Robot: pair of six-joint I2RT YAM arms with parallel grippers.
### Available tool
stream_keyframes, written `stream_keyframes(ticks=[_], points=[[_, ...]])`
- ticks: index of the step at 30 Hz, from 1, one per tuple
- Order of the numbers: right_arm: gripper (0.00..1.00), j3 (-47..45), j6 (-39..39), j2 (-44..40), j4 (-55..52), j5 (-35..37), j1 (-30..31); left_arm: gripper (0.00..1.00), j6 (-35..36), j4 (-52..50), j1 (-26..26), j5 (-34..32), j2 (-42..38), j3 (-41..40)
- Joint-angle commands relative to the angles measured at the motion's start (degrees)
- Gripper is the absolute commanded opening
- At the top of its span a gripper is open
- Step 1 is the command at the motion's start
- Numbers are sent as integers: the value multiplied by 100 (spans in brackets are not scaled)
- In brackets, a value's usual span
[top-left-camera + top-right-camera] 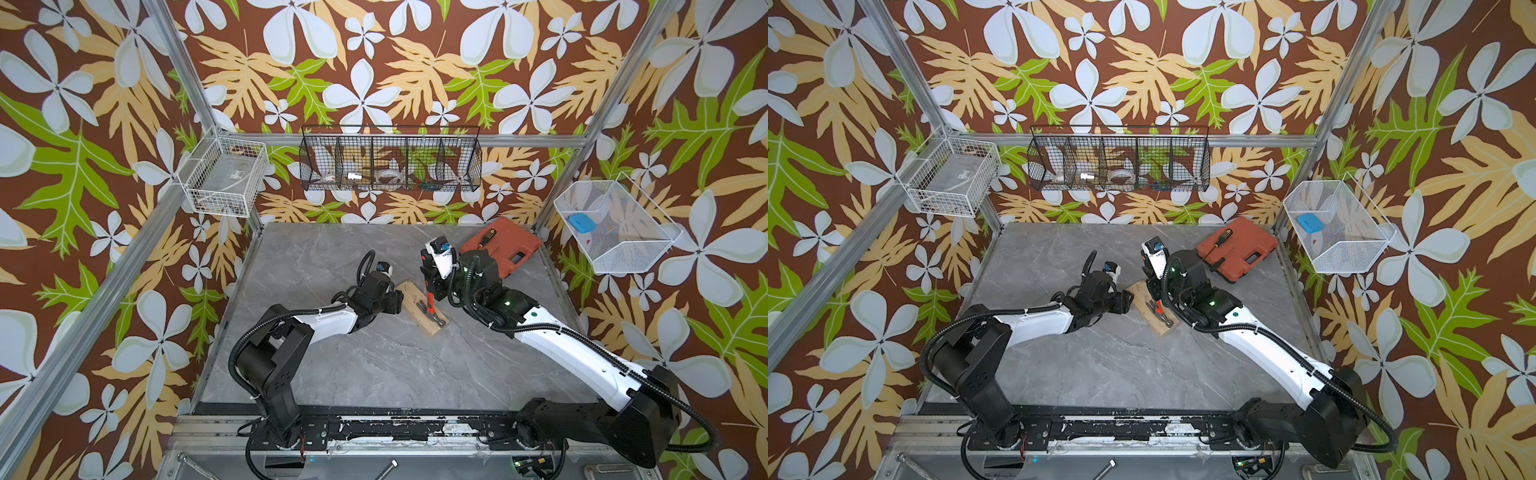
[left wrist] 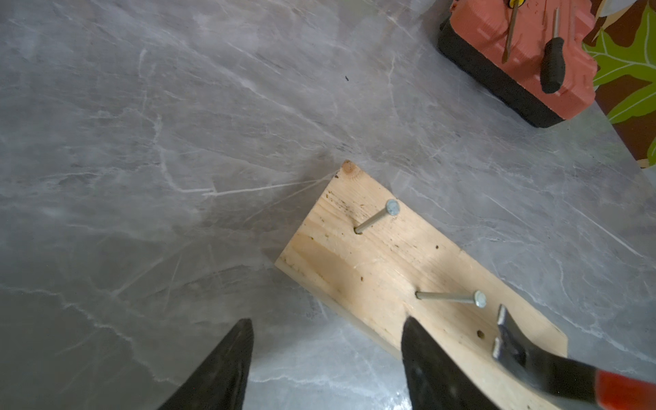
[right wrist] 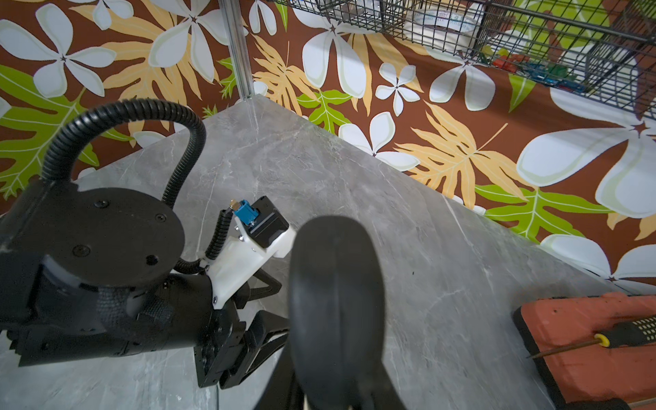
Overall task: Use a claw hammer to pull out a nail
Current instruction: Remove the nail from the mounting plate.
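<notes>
In both top views a white wire basket (image 1: 224, 183) hangs on the patterned wall at the left of the frame. Right of it, near mid frame, the left gripper (image 1: 398, 300) sits low over the grey marbled table (image 1: 374, 365), at the left edge of a pale wooden plank (image 1: 411, 299). The left wrist view shows its jaws well apart with nothing between them, and one fingertip (image 2: 426, 355) lies over the plank's long edge.

Two nails stand out of the wood, both leaning. The first nail (image 2: 378, 216) is close to the plank's end and the second nail (image 2: 447, 298) is farther along. The claw hammer (image 1: 430, 306) is held slanted, head down, over the plank at the centre of the frame. Its forked claw is just beside the second nail's head, and contact cannot be judged.

High above the plank, the right gripper (image 1: 430, 286) is clamped tight on the hammer's handle. In the right wrist view, the black rubber end fills the lower middle.

Farther right, at the table's upper right corner, an orange-red tool case (image 1: 513, 249) carries a screwdriver (image 1: 484, 237) on its lid. A white mesh basket (image 1: 623, 249) hangs at the right edge.
</notes>
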Motion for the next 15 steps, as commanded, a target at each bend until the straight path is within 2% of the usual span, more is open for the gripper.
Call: stream_keyframes(ticks=[1,15], points=[[0,116,-3,116,430,11,14,68,-20,25,28,-96,107,108],[0,306,79,471,789,182,13,67,-147,-88,105,-77,456,156]])
